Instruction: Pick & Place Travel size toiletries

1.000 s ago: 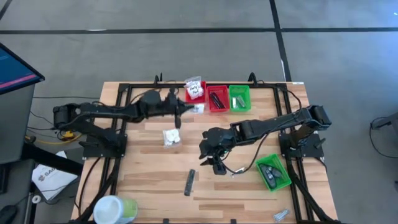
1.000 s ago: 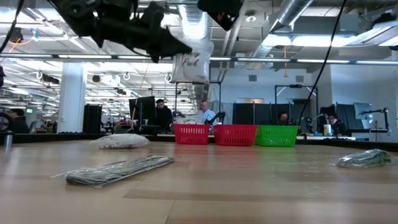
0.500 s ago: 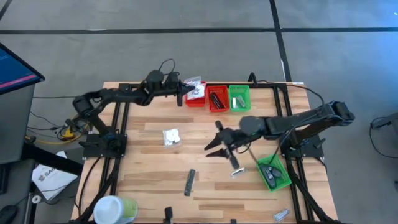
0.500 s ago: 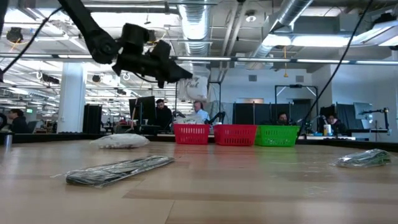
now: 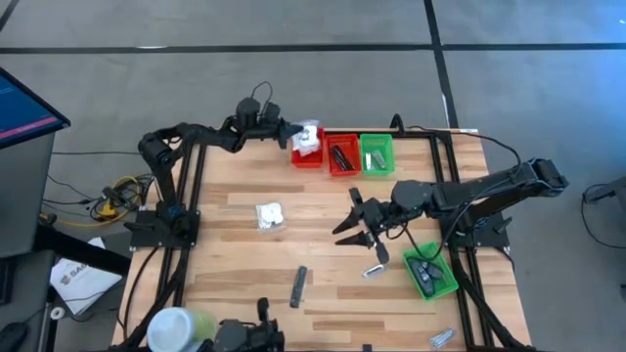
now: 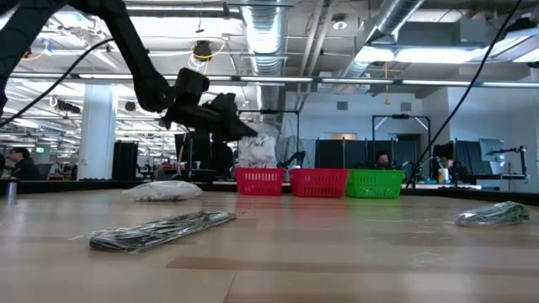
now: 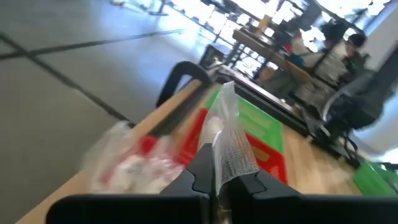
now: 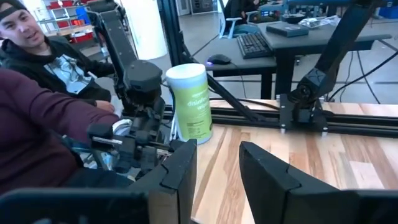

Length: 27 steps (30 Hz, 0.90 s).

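**Left claw clamped on packet above red bin**

Left gripper [image 5: 290,134] pinched a crinkly clear-plastic packet [image 7: 231,144] over the red plastic bin [image 5: 306,154] at the bench's far edge. Right gripper [image 5: 358,227] hung mid-bench, fingers parted, holding nothing. Slim dark stick [image 5: 298,286] lay near the front edge.

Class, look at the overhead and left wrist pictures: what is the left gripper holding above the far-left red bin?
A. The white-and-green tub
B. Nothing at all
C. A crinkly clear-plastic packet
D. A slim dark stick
C: the left gripper is shut on a crinkly clear-plastic packet, poised over the red bin at the table's far edge.
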Tool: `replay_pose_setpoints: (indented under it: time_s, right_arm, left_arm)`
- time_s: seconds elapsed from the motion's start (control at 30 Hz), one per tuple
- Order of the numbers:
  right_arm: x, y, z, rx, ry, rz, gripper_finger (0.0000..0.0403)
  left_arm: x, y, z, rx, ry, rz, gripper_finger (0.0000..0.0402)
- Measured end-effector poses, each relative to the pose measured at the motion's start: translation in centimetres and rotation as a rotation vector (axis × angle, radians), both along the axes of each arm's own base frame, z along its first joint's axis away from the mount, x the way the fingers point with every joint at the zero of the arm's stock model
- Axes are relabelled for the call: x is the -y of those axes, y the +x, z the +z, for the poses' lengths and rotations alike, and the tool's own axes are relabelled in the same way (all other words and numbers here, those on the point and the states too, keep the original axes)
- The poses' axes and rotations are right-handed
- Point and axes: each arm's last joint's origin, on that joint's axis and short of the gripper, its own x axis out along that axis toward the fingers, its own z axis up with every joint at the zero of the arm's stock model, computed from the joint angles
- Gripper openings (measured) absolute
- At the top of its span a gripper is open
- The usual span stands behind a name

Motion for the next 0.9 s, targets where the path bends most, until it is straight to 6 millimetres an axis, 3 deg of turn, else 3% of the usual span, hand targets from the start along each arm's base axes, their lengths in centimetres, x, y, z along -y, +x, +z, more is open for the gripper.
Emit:
replay_pose_setpoints:
  time_s: [0.27, 0.5, 0.7, 0.9]
  right_arm:
    - [0.1, 0.0, 0.1, 0.012, 0.001, -0.004, 0.0113]
    - [0.1, 0.0, 0.1, 0.012, 0.001, -0.003, 0.0113]
    - [0.0, 0.0, 0.1, 0.012, 0.001, -0.002, 0.0113]
    - [-0.1, 0.0, 0.1, 0.01, 0.005, 0.008, 0.0113]
  left_arm:
    - [-0.9, -0.8, -0.6, 0.005, -0.056, 0.03, 0.0005]
    - [0.2, 0.4, -0.5, -0.003, -0.012, -0.041, 0.0005]
    - [-0.5, 0.9, -0.6, 0.022, -0.095, -0.015, 0.0005]
    - [-1.1, 1.4, -2.1, 0.011, -0.182, -0.013, 0.0005]
